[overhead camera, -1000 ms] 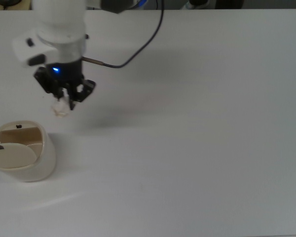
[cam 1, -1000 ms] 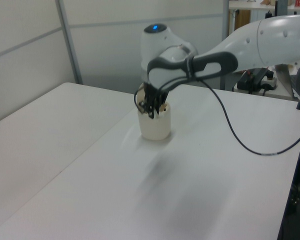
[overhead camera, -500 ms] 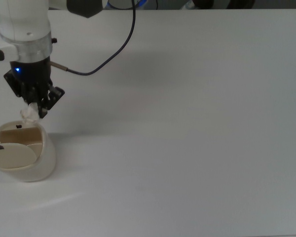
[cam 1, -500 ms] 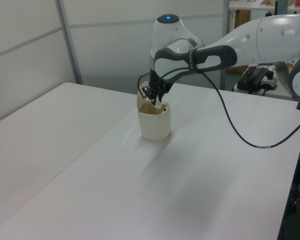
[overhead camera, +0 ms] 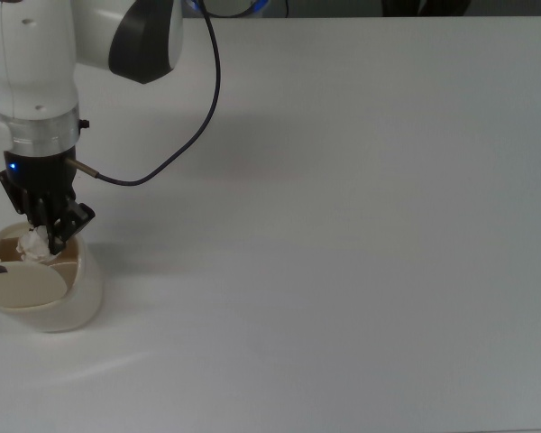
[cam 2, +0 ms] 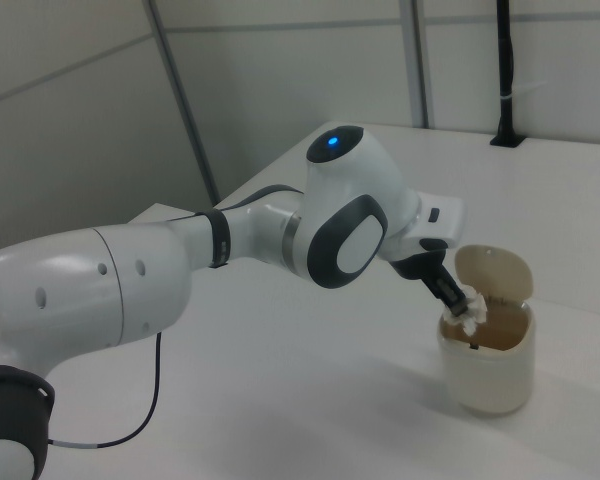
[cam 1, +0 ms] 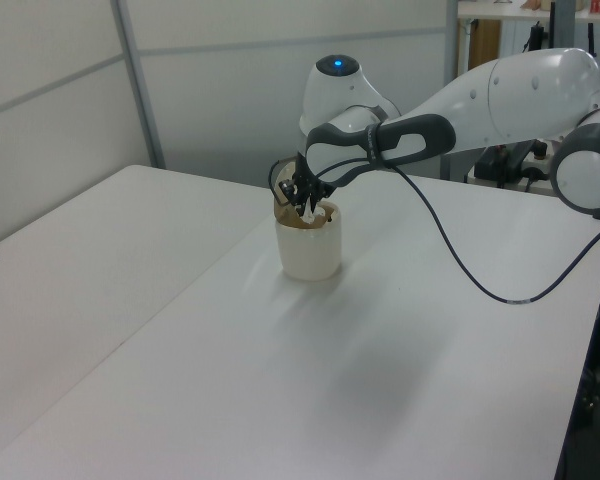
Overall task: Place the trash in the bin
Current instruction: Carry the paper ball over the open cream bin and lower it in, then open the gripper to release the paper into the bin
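Hovering right over the swing-lid bin's [overhead camera: 68,302] open mouth, the pincer [overhead camera: 45,242] is clenched on the crumpled paper wad [cam 2: 471,308], which sits just above the rim. So we're at the drop step, I'd say; next it just needs to let go cleanly.

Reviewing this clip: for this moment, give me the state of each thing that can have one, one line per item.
gripper: shut on the trash, poised over the bin's opening.
trash: crumpled, held in the gripper at the bin's mouth, not yet let go.
bin: upright on the table, flap lid swung open.
cable: hanging slack from the arm, trailing over the table.
table: white, carrying the bin.
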Robot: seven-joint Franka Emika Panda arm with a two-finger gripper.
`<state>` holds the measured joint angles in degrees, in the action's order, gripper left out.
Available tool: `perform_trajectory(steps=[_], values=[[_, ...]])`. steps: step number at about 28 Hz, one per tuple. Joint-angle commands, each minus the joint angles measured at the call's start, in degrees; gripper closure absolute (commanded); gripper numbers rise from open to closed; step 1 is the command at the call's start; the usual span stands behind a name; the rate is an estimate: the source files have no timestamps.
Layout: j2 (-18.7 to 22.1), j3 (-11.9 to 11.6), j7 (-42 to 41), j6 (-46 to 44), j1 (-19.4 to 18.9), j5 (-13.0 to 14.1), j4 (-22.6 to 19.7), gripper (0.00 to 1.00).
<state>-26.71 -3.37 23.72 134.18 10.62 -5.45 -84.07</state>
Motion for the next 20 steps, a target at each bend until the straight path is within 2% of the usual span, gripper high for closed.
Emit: perform_trajectory(steps=[1,13,16,20], values=[[-0.89,-0.85,0.98,0.29,-0.24,0.00,1.89,0.00],[1.13,-0.85,0.45,-1.02,-0.33,-0.44,1.89,0.00],[3.68,-0.33,-1.47,-7.06,-0.68,-0.26,1.28,0.00],[6.84,0.46,-10.26,-20.34,-1.21,1.58,1.72,0.00]])
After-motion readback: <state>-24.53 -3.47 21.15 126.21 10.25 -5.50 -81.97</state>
